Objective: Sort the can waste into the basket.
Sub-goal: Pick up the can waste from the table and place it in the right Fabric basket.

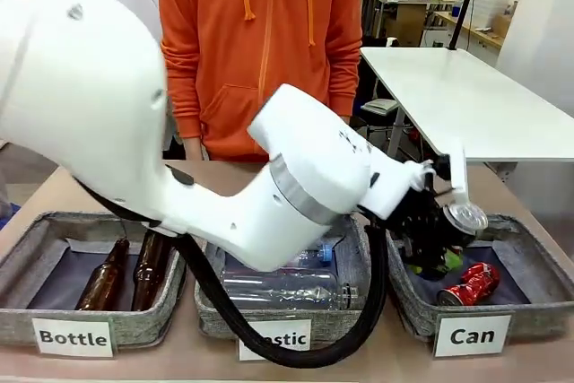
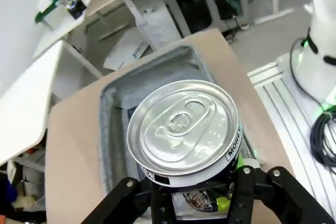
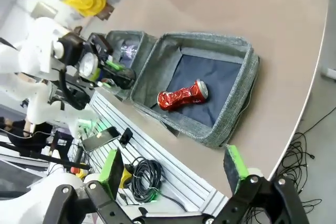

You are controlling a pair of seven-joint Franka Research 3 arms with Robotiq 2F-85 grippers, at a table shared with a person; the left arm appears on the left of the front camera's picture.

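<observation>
Currently mid-transfer: left hand [image 1: 439,241] is clenched on the black-and-silver can [image 1: 465,218], held at centre right of the front view over the left side of the Can basket [image 1: 529,316]. Left wrist view shows the can's silver top [image 2: 182,127] dead centre, pull tab intact, basket opening behind it. Next move, as I judge it: carry a bit further over the basket's dark lining, then let go; the drop looks short, and the can may roll on landing.

Red can [image 1: 470,283] already lies inside the basket, lower right of the front view, crumpled, glossy metal. Right wrist view has it at frame centre [image 3: 182,96] on the dark lining.

Basket: grey woven fabric, soft rectangular walls, white label. Held can: smooth rigid cylinder, undented from what shows.

Right hand [image 3: 176,170] is released, green pads spread wide, nothing between them, high above the table [image 3: 220,9].
</observation>
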